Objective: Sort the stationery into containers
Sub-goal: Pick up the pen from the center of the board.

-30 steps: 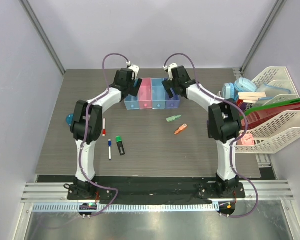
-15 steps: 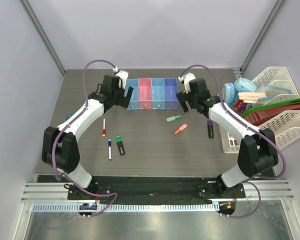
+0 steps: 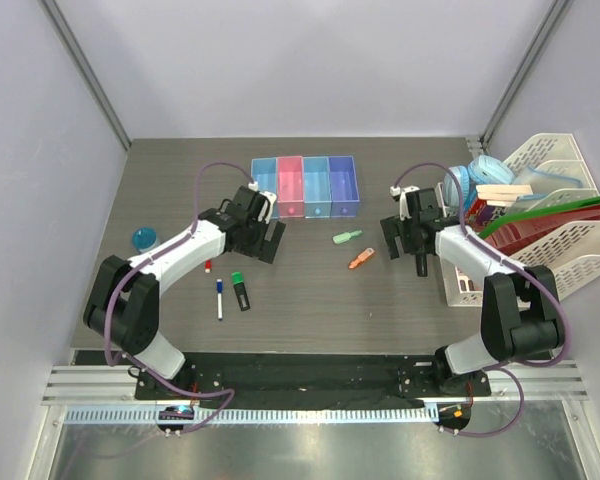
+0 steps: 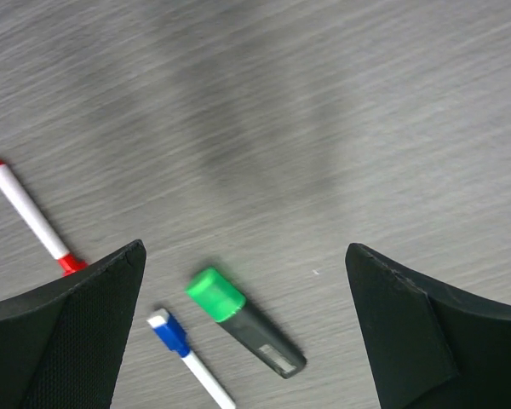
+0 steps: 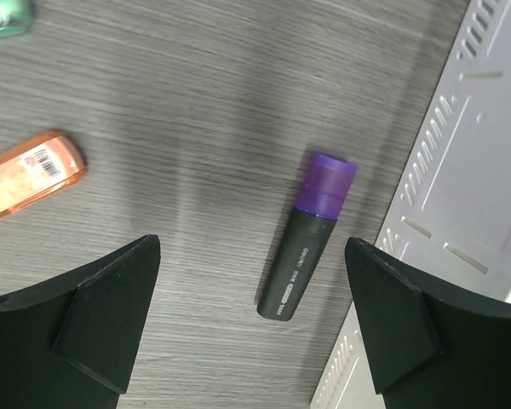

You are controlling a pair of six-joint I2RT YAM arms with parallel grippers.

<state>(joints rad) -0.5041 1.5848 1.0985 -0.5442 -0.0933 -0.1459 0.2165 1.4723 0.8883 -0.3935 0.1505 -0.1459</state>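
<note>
Seen from above, the row of four containers (image 3: 305, 187) stands at the far middle of the bench (image 3: 310, 310), its long side running left to right. The left pincer (image 3: 261, 242) hangs open just in front of it, holding nothing. Nearer the bases lie the green-capped highlighter (image 3: 240, 291) and the blue-capped marker (image 3: 219, 299), both lengthwise near-to-far with caps at the far end. The red-capped marker (image 3: 208, 266) is mostly hidden under the arm. The blue disc (image 3: 143, 238) sits well apart at the left. The green piece (image 3: 347, 237) and orange piece (image 3: 361, 259) lie slanted between the arms. The right pincer (image 3: 407, 250) is spread wide beside the white rack (image 3: 560, 270). In the left wrist view the green-capped highlighter lies diagonally between the parted fingers, cap up-left, with the blue-capped marker roughly parallel beside it. In the right wrist view a purple-capped highlighter (image 5: 307, 237) lies between the fingers (untouched), cap toward the upper right and close to the rack. It does not touch the rack.
</note>
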